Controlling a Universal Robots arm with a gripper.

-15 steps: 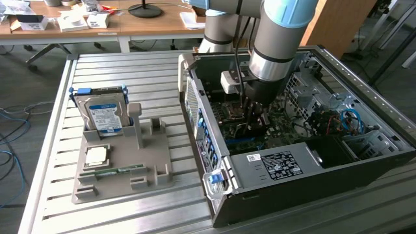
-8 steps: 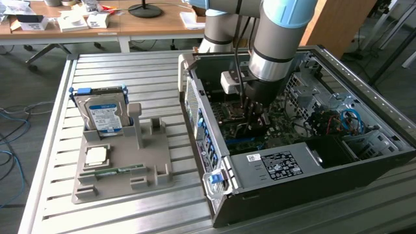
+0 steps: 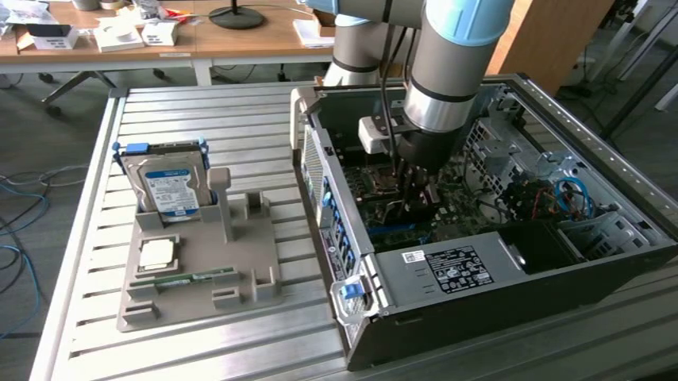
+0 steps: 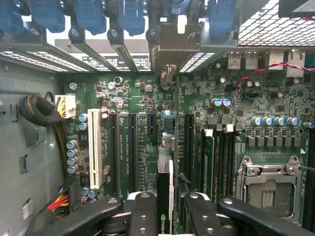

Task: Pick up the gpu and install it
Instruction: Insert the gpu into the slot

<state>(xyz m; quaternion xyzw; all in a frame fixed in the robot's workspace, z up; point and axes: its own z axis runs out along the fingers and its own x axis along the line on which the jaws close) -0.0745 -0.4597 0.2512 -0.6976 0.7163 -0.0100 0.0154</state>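
We note the claw clamped on the gpu, card edge-on inside the case. Long axis runs from claw toward the rear slot covers, low over the motherboard. Possibly above a slot, seating unclear.

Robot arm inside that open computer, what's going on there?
The arm's gripper holds a graphics card on edge inside the open computer case, over the long slots of the green motherboard. Whether it is seated I cannot tell. A hard drive stands in the grey holder on the table outside.
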